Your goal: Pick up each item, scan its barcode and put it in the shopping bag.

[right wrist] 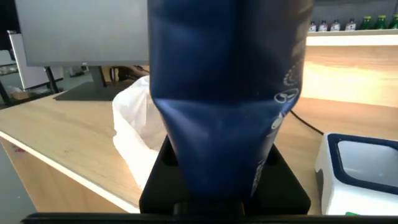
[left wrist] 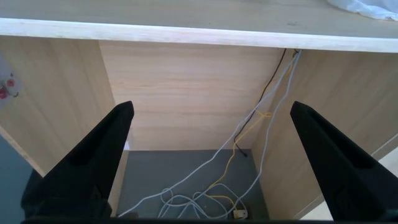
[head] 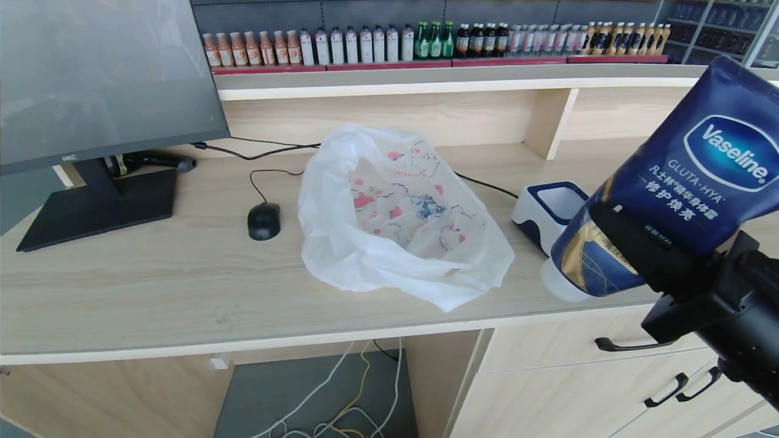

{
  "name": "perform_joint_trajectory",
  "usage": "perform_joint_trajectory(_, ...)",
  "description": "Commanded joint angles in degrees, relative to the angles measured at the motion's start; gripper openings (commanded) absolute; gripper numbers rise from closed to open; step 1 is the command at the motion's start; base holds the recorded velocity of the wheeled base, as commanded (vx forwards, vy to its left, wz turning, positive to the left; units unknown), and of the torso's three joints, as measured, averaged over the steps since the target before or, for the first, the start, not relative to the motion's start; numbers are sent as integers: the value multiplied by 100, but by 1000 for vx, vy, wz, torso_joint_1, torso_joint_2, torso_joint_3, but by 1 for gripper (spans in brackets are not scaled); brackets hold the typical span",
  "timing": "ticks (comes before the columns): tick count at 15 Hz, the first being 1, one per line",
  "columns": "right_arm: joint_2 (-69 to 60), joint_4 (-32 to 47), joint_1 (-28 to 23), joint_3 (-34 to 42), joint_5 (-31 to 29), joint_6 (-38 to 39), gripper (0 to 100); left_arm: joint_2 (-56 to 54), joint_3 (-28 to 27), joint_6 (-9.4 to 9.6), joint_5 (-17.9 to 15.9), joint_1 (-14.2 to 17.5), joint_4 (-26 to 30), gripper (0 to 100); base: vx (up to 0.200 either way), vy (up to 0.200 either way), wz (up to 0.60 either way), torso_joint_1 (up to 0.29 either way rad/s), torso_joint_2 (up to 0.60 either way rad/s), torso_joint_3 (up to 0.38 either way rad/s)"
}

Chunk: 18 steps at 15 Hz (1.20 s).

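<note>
My right gripper point(head: 633, 252) is shut on a dark blue lotion tube point(head: 675, 182) with a white cap, held tilted in the air at the right, above the counter's front edge. Just behind the tube stands a white and blue barcode scanner point(head: 544, 210). The tube point(right wrist: 224, 93) stands close in the right wrist view, with the scanner point(right wrist: 360, 165) off beside it. A white printed shopping bag point(head: 395, 213) lies open in the middle of the counter. My left gripper point(left wrist: 208, 155) is open, low down below the counter edge, facing the knee space.
A monitor point(head: 103, 79) on a black stand sits at the back left with a handheld scanner point(head: 158, 161) behind it. A black mouse point(head: 263, 220) lies left of the bag. Cables hang under the counter point(left wrist: 249, 155). Drawers with black handles point(head: 633, 347) sit below right.
</note>
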Motion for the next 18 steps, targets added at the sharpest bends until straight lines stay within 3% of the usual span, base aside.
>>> perform_joint_trajectory(1,90,-1,3,-174,2,-2,0,-2,0,-9,0,5,0,100,0,200,0,-2,2,2)
perform_joint_trajectory(6,310,-1,-6,-736,-16,-20,0,-2,0,9,0,-4,0,100,0,200,0,3,3,4)
perform_joint_trajectory(15,1330,192,-252,-2863,-42,-63,0,-2,0,18,0,-4,0,100,0,0,0,0,0,0)
perform_joint_trajectory(18,1883,421,-270,-3496,-341,-107,0,-2,0,9,0,-4,0,100,0,0,0,0,0,0)
